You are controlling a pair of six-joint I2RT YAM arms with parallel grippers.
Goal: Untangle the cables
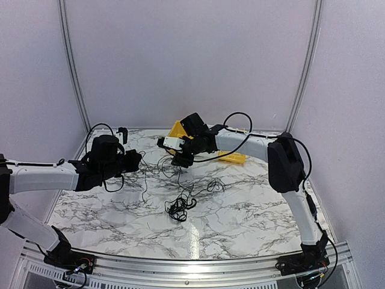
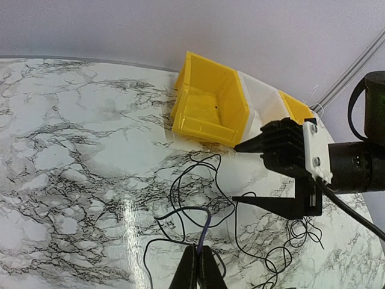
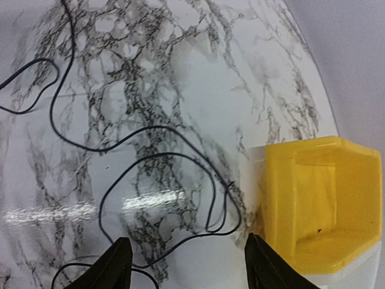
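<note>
The left gripper [image 2: 197,251] has its two black fingers pressed together, pinching a single strand of the thin black cables [image 1: 178,206]. In the left wrist view, the strand rises out of the fingertips and curves away across the table.

The right gripper [image 3: 187,256] has its fingers spread wide apart, with nothing held between them. In its own wrist view, a loose loop of cable lies on the tabletop between and beyond the fingertips. Seen from the left wrist, the right gripper points toward the left one, and the two are near each other but apart.

The cables lie on a white marble-patterned table with grey veins [image 1: 258,211]. Loose strands spread between and beneath the two grippers. From there, lines trail toward the near edge and end in a small dense knot near the table's middle.

Just beside the right gripper, on the far side of the table, stands a yellow plastic bin with an open front [image 3: 325,198]. A cable loop reaches close to its base.
</note>
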